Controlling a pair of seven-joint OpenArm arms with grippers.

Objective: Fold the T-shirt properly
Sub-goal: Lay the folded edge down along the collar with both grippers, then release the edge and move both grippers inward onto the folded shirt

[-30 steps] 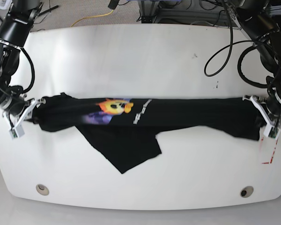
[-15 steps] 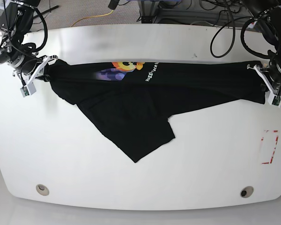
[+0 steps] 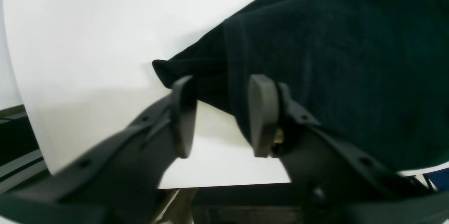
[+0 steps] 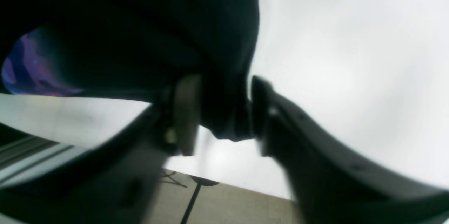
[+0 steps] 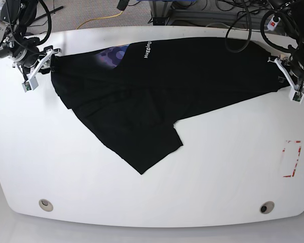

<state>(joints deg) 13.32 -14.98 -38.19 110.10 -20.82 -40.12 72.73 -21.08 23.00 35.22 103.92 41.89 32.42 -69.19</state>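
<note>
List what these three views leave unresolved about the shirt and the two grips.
- T-shirt print: base view shows only a purple patch and cut-off white text at the far table edge; the rest is folded out of sight.
- Right gripper: right wrist view is blurred; whether the cloth between the fingers is pinched is unclear.
- Left gripper: jaws parted around the cloth corner; contact is unclear.
- Base view: both grippers too small to judge.

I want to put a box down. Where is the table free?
Bare: the table's near half, between the T-shirt's hanging corner and the red-marked rectangle, and the near-left area. Crowded: the far strip, under cloth between both grippers.
</note>
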